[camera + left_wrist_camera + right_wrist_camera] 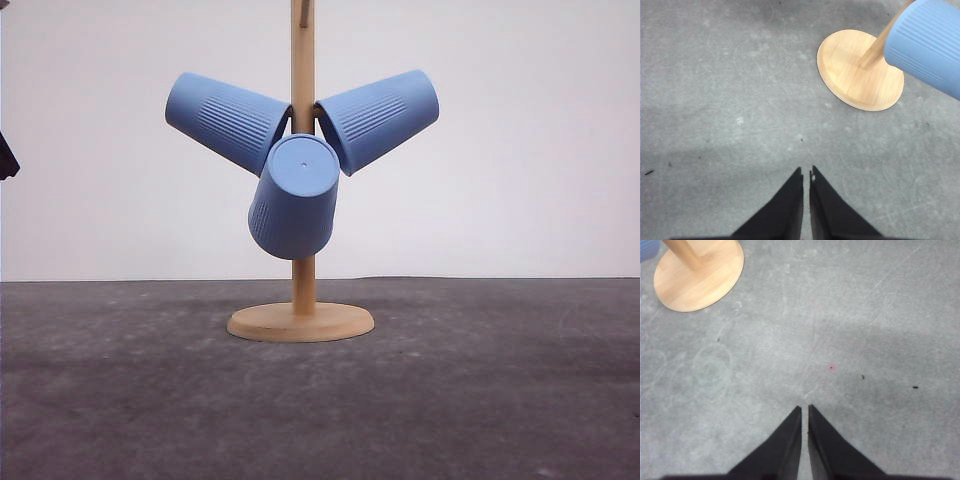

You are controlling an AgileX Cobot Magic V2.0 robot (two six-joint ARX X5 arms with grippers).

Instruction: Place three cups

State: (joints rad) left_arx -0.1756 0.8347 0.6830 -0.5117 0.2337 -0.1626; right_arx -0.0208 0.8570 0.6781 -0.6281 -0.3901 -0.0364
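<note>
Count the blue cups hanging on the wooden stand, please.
3, all on the wooden stand: left cup angled up-left, right cup angled up-right, front cup with its base toward the camera. The post couldn't hide another.

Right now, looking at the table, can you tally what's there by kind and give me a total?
Light-blue cups: 3, left, right, front, all hung on the stand.
Wooden stand: 1.
Total: 4 things.

Grey matte tabletop point(480, 400), scuffed and speckled. Only the round wooden base point(300, 323) of the cup stand sits directly on it, roughly centred.
</note>
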